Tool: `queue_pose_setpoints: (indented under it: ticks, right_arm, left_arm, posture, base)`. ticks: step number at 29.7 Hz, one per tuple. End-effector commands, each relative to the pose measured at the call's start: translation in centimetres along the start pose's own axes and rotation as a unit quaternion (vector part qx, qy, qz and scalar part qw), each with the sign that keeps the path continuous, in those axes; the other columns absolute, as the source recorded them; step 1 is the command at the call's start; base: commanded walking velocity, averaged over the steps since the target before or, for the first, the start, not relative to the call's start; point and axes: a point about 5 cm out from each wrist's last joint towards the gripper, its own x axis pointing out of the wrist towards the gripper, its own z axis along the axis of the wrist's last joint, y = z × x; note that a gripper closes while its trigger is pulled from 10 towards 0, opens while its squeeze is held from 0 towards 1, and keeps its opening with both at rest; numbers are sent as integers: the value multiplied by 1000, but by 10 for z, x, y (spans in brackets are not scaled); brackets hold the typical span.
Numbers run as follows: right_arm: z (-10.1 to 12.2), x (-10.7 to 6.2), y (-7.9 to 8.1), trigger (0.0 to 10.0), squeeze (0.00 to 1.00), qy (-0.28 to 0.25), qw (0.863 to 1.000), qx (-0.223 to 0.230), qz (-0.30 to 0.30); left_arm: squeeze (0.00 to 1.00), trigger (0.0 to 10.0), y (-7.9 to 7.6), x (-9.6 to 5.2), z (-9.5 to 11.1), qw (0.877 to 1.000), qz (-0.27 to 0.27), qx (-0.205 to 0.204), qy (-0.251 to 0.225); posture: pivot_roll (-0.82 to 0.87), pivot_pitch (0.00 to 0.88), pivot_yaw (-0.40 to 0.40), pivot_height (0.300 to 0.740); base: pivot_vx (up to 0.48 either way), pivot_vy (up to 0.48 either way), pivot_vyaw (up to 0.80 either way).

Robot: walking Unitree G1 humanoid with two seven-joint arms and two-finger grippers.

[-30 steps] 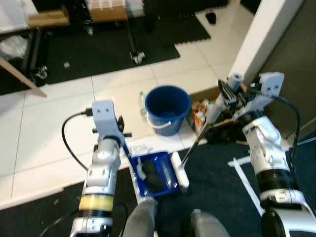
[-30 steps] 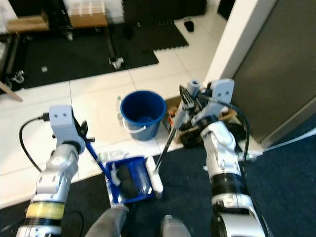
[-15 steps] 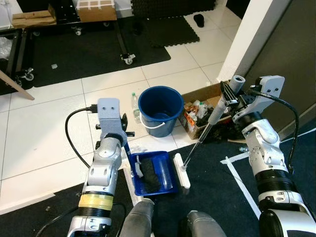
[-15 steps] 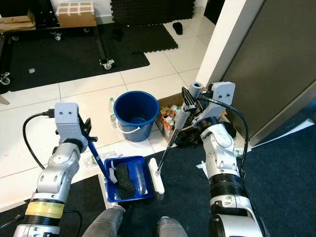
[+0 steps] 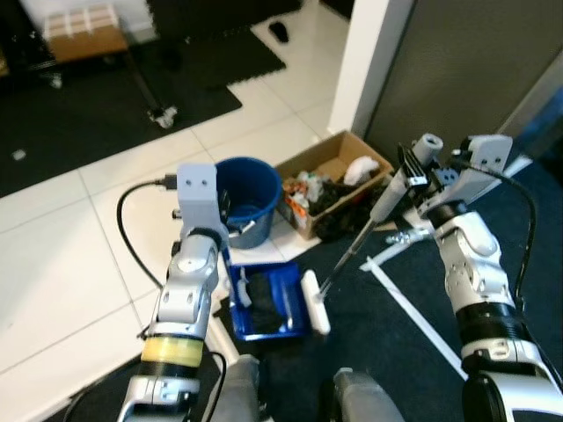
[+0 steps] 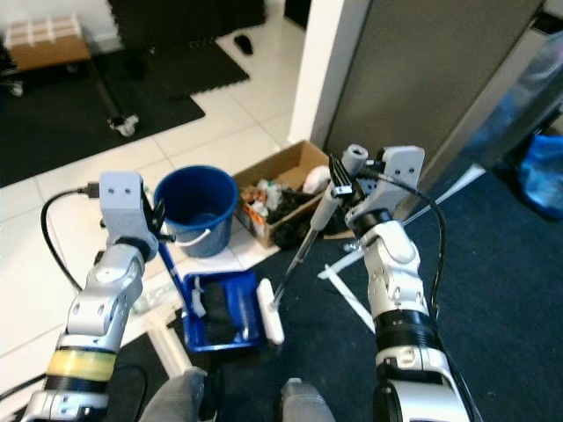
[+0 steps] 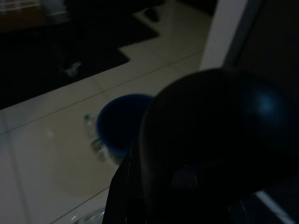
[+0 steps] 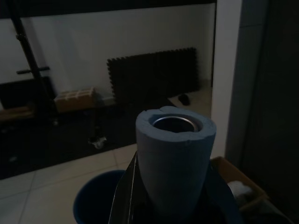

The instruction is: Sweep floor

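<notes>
While the robot stands where dark carpet meets white floor (image 5: 79, 255), a blue bucket (image 5: 248, 195) and a box of trash (image 5: 339, 180) sit ahead on the tiles. Nearer its feet lies the blue dustpan (image 5: 268, 303), dirt already in it. The left gripper (image 5: 217, 236) holds its handle. The right gripper (image 5: 413, 178) is closed on the broom (image 5: 365, 224), whose long stick slants down toward the left, so its white head (image 5: 315, 301) touches the pan's right side. The right arm does the sweeping.
</notes>
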Motion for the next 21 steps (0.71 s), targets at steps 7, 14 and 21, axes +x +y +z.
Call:
queue_pose_setpoints:
  ticks: [7, 14, 21]
  right_arm:
    - [10, 2, -3, 10000, 0, -25, 1000, -10, -13]
    - [24, 3, -14, 10000, 0, -56, 995, -55, -66]
    - [29, 4, -18, 10000, 0, -65, 993, -53, -79]
  left_arm:
    - [0, 10000, -9, 2, 44, 998, -23, -18, -62]
    - [0, 10000, -5, 2, 55, 997, -15, -14, -73]
    - [0, 10000, -5, 2, 61, 996, -15, -18, -82]
  posture:
    - [-2, 58, -56, 740]
    - [0, 67, -54, 740]
    - [-1, 67, -53, 740]
  base:
    - [0, 0, 0]
    - [0, 0, 0]
    - [0, 0, 0]
